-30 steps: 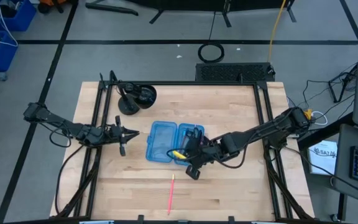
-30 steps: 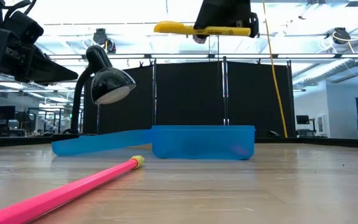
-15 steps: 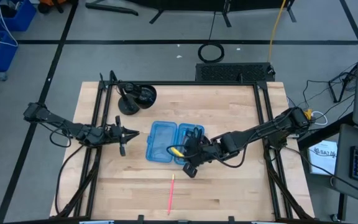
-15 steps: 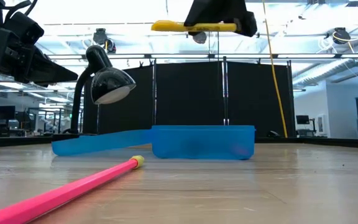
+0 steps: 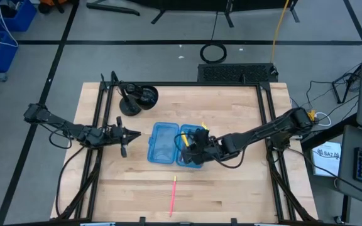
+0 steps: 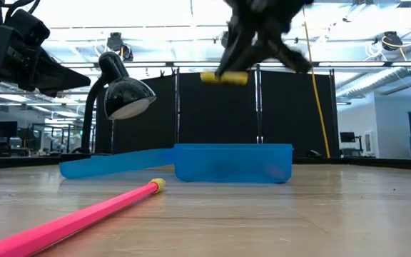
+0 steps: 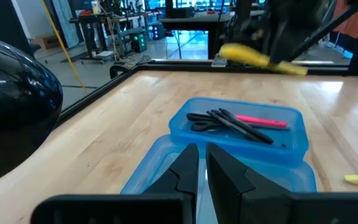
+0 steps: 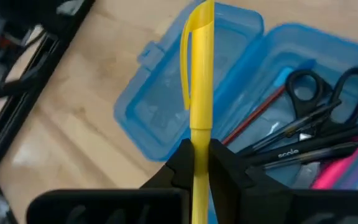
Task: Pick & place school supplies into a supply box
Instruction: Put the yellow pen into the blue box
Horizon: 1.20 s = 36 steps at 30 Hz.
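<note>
Box (image 5: 176,144) lies open near mid-table, two blue halves side by side, flat, hinge between them. In the right wrist view the near half (image 8: 166,102) is bare; the other half holds scissors (image 8: 328,93) with black handles, several black pens (image 8: 303,149) and a pink pen (image 8: 334,171). The left wrist view shows the same lot: scissors (image 7: 204,121), black pens (image 7: 244,127), pink pen (image 7: 263,120), all lying in the deeper half (image 7: 241,134).

Right gripper (image 5: 190,145) is over the box, above the filled half. Fingers pinch a yellow pen (image 8: 199,93); the pen runs forward past the fingertips, clip side showing, its far end over the bare half. In the low view the pen (image 6: 223,77) hangs well above the box (image 6: 232,163), apart from it, gripper (image 6: 245,61) blurred. In the high view a longer yellow bit (image 5: 184,139) shows left of the gripper and a short one behind it.

Left gripper (image 5: 126,134) waits left of the box, near the table's left side, holding nothing. Fingers (image 7: 188,171) are nearly together, a thin gap between them.

A long pink pencil (image 5: 173,194) with a yellowish tip lies on the table (image 5: 231,188) towards the front edge, well apart from the box. It sits close to the low camera (image 6: 70,221).

A black lamp (image 5: 137,98) stands at the back left of the table, its head (image 6: 127,94) showing behind the box in the low view.
</note>
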### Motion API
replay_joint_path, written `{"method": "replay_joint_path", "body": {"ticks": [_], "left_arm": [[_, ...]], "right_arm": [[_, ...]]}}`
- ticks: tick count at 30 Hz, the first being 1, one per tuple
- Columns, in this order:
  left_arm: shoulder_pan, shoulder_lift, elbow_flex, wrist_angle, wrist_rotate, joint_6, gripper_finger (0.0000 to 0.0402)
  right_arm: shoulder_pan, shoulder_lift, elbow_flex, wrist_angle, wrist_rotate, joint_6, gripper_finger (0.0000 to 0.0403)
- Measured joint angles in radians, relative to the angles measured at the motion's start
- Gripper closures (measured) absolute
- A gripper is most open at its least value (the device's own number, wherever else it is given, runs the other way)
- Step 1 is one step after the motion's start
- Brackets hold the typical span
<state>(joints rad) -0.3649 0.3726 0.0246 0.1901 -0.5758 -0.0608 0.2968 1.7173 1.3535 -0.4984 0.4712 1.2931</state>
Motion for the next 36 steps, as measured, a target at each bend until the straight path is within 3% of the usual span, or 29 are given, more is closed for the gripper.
{"method": "replay_joint_path", "body": {"ticks": [10,22,36], "left_arm": [[0.0,0.0,0.0,-0.011,0.002,-0.039,0.0364],[0.0,0.0,0.0,-0.039,0.003,-0.052,0.0364],[0.0,0.0,0.0,-0.01,-0.001,-0.039,0.0364]], "right_arm": [[-0.081,0.012,-0.297,0.533,-0.001,0.149,0.0385],[-0.119,0.12,-0.28,0.537,-0.063,0.248,0.0385],[-0.188,0.131,-0.278,0.422,-0.111,0.259,0.0385]]}}
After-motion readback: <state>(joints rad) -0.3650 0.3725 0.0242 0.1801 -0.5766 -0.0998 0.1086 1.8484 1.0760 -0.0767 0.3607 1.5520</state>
